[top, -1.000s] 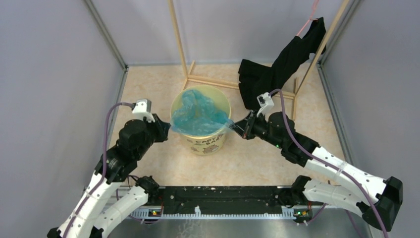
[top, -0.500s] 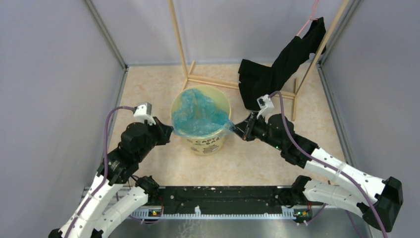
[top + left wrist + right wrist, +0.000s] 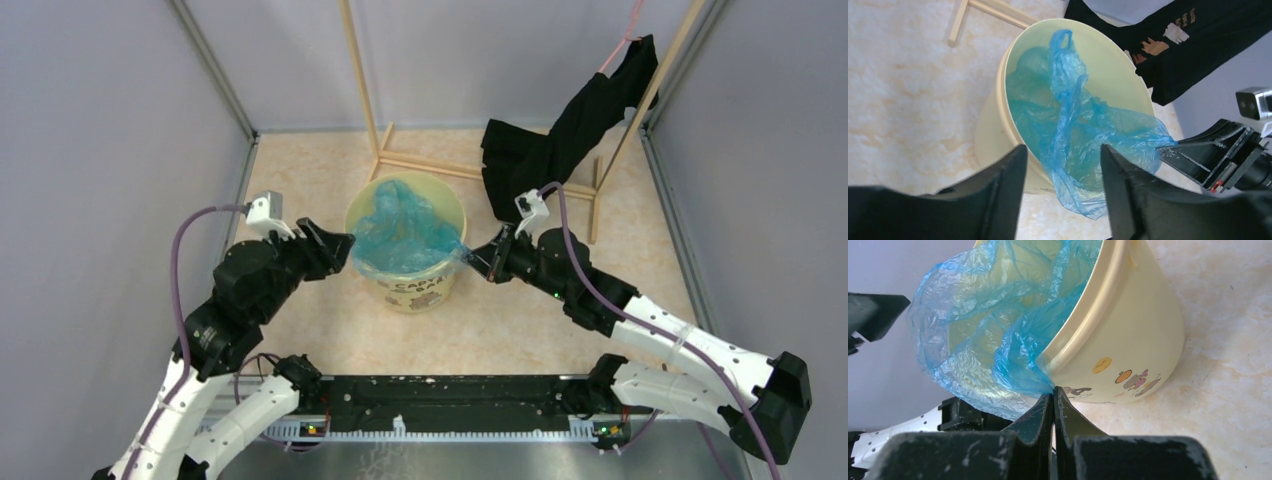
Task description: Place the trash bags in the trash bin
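The round yellow-tan trash bin [image 3: 418, 292] stands on the floor between my arms. A wrinkly light-blue trash bag [image 3: 402, 235] lies in its mouth and spills over both side rims. My left gripper [image 3: 341, 246] is open at the bin's left rim. In the left wrist view the bag [image 3: 1074, 131] hangs over the bin's edge [image 3: 990, 132] between the spread fingers [image 3: 1007, 172], and I cannot tell whether they touch it. My right gripper [image 3: 478, 261] is shut on the bag's right corner. The right wrist view shows that grip [image 3: 1053, 392] just beside the bin wall [image 3: 1130, 332], with the film [image 3: 980, 327] stretched up from it.
A black garment [image 3: 560, 140] hangs on a wooden rack [image 3: 362, 95] behind the bin and to its right. Grey enclosure walls [image 3: 110, 150] close in the left, right and back. The arm bases sit on a black rail [image 3: 450, 400] at the near edge.
My left gripper has opened and let go of the bag's left edge, and its wrist has risen a little. The right gripper has kept its grip and place.
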`<act>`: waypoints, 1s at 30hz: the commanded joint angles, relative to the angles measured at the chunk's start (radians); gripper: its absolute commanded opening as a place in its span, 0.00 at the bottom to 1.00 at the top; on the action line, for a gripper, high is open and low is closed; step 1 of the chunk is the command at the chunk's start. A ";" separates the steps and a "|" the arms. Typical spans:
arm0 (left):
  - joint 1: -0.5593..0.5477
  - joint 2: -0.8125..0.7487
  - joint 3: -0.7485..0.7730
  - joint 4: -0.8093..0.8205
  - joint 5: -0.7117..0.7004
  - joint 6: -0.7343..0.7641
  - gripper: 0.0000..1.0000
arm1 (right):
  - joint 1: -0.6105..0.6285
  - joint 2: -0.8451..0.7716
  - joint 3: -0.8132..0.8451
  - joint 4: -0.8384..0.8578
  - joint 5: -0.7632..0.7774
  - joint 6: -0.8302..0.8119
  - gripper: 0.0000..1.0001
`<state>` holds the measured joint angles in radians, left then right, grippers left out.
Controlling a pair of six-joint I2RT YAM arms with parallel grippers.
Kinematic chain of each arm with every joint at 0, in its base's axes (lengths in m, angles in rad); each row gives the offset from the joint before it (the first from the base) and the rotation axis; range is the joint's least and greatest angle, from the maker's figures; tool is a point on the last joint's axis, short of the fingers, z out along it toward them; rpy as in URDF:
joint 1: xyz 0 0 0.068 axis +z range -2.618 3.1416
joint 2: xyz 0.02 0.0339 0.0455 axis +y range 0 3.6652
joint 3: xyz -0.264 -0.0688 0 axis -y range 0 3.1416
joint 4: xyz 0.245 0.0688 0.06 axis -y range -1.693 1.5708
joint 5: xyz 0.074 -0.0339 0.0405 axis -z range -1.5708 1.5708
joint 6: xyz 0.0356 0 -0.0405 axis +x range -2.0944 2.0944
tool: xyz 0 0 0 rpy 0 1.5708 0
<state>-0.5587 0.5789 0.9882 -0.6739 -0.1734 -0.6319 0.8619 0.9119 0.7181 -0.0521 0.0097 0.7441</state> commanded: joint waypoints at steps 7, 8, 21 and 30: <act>0.000 0.263 0.197 -0.005 0.067 0.189 0.97 | 0.009 -0.016 0.048 0.034 -0.006 -0.018 0.00; 0.000 0.289 0.213 -0.019 0.065 0.204 0.96 | 0.008 -0.017 0.049 0.034 -0.006 -0.019 0.00; 0.000 0.267 0.113 0.036 -0.014 0.224 0.30 | 0.007 -0.015 0.056 0.026 0.007 -0.033 0.00; 0.001 0.072 -0.091 0.136 -0.157 0.112 0.00 | 0.008 -0.059 0.002 -0.008 0.099 -0.020 0.00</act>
<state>-0.5587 0.7597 0.9768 -0.6254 -0.2241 -0.4595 0.8619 0.8959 0.7200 -0.0731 0.0536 0.7254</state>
